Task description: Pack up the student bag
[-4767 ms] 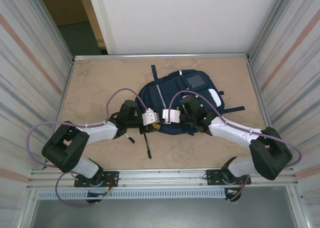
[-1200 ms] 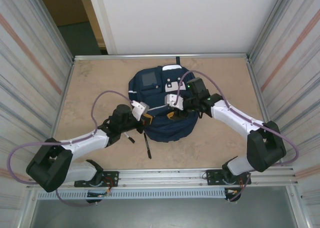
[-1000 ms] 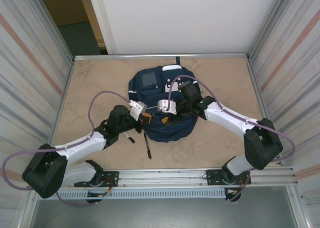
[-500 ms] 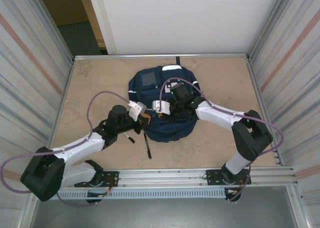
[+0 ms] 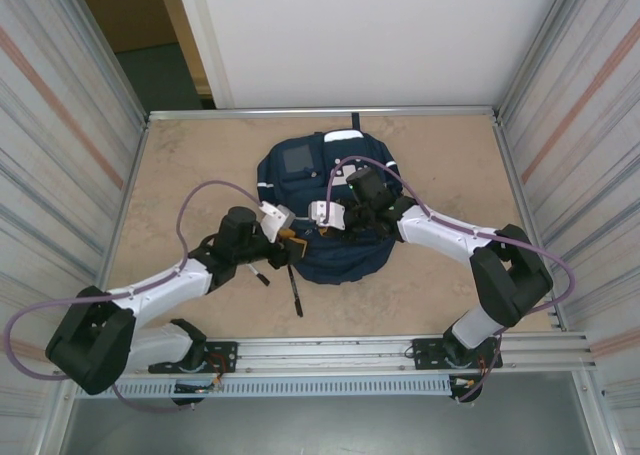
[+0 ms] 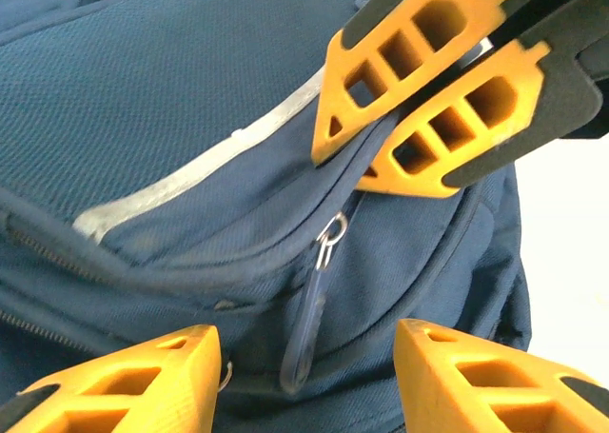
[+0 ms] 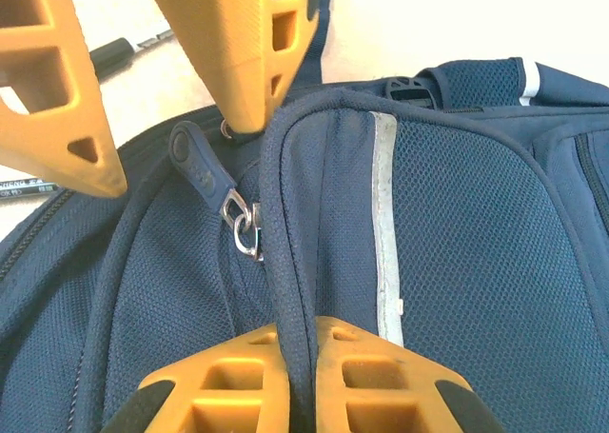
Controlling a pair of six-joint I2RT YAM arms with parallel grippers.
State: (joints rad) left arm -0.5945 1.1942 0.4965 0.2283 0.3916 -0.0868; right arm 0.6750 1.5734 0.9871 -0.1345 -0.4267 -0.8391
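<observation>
Top: student bag [image 5: 300,180] mid-table, left gripper [image 5: 287,237] nearer its zip. Left wrist: jaws apart, empty, zipper pull [image 6: 306,333] dead ahead between them, long axis pointing at the gripper. Right wrist: right gripper [image 7: 290,385] pinched shut on the bag's piped seam [image 7: 285,262], pull just left

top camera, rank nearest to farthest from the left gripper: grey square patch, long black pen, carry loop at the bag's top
From the left gripper:
1. long black pen, on the table, just nearer the arm bases.
2. grey square patch, farther back on the left of the student bag.
3. carry loop, at the bag's far end, to the right.
</observation>
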